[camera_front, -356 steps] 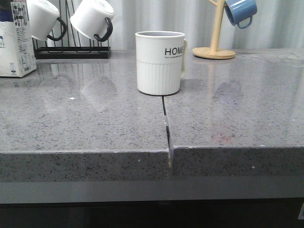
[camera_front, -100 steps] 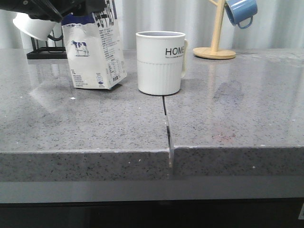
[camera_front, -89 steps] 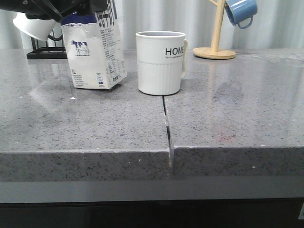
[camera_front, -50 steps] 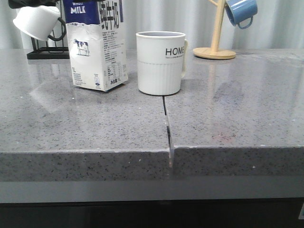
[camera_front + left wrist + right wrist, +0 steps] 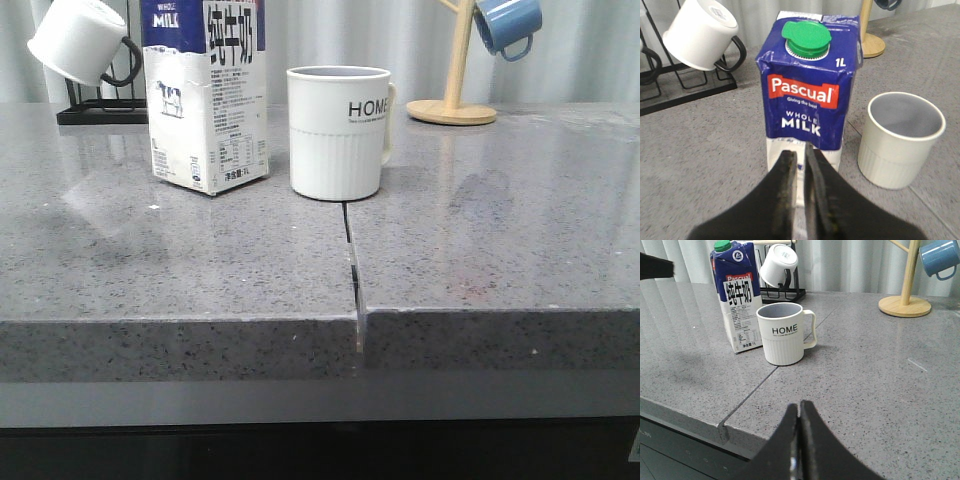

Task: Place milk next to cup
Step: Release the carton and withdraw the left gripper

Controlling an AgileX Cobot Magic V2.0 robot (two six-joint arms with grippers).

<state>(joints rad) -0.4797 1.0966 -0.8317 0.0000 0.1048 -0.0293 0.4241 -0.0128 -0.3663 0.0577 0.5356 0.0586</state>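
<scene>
The milk (image 5: 205,100), a tall white carton with a dark blue top, stands upright on the grey counter just left of the cup (image 5: 338,135), with a small gap between them. The cup is a white ribbed "HOME" mug, its handle to the right. In the left wrist view my left gripper (image 5: 801,155) is above and back from the milk (image 5: 810,95), holding nothing, jaws only slightly apart; the cup (image 5: 900,140) is beside the carton. My right gripper (image 5: 799,407) is shut and empty over the counter's front edge, well short of the cup (image 5: 784,335) and milk (image 5: 738,300).
A black rack with a white black-handled mug (image 5: 78,40) stands behind the milk. A wooden mug tree (image 5: 455,100) with a blue mug (image 5: 507,25) is at the back right. A seam (image 5: 350,260) runs from the cup to the counter's front edge.
The milk came from the far left to beside the cup, held tilted by my left gripper. It was set upright and let go, and the left arm has drawn away out of the front view.
</scene>
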